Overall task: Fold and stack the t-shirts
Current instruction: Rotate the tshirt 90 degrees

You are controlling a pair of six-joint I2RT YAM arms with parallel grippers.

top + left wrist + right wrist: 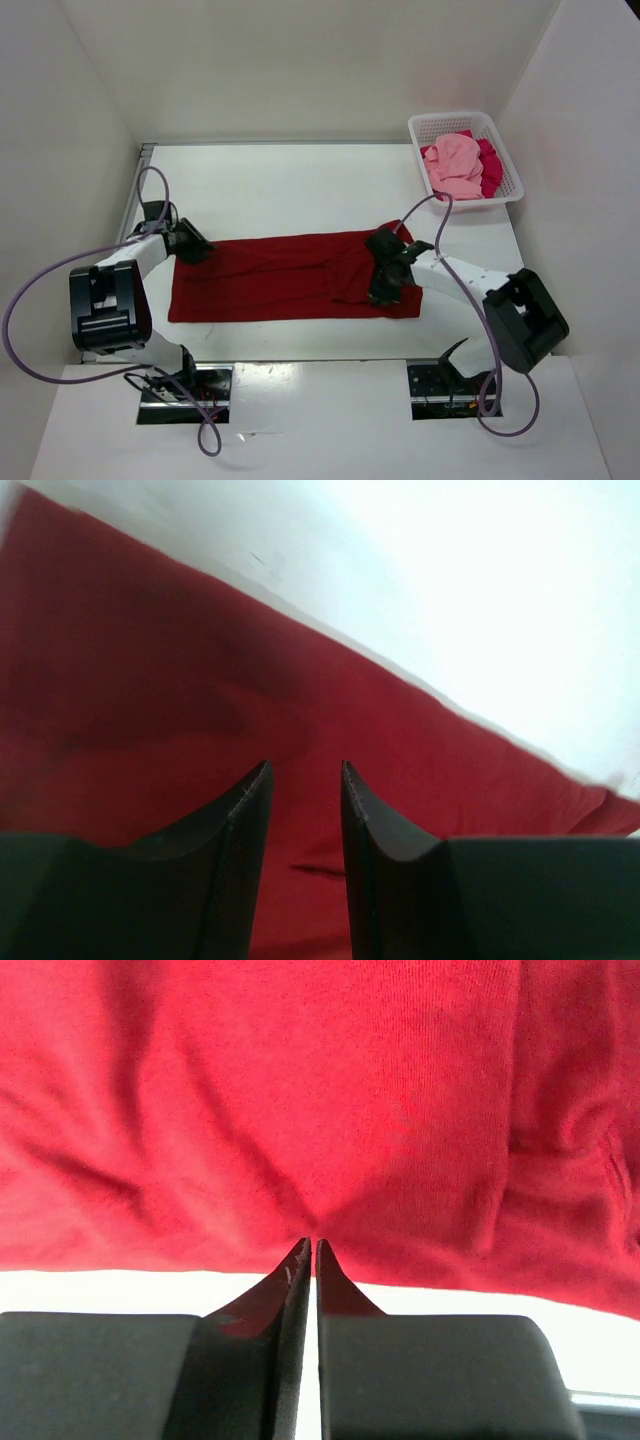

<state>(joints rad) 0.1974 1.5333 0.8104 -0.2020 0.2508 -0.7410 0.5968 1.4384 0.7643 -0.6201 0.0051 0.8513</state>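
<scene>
The dark red t-shirt lies spread flat across the middle of the table. My left gripper sits at the shirt's far left corner. In the left wrist view this gripper is open, its jaws apart over the red cloth with nothing pinched. My right gripper rests on the shirt's right part. In the right wrist view it is shut on an edge of the cloth, which puckers at the tips. The light pink t-shirt and the crimson-magenta t-shirt lie bunched in the basket.
A white lattice basket stands at the far right corner of the table. White walls close in the left, back and right sides. Purple cables loop from both arms near the table's front.
</scene>
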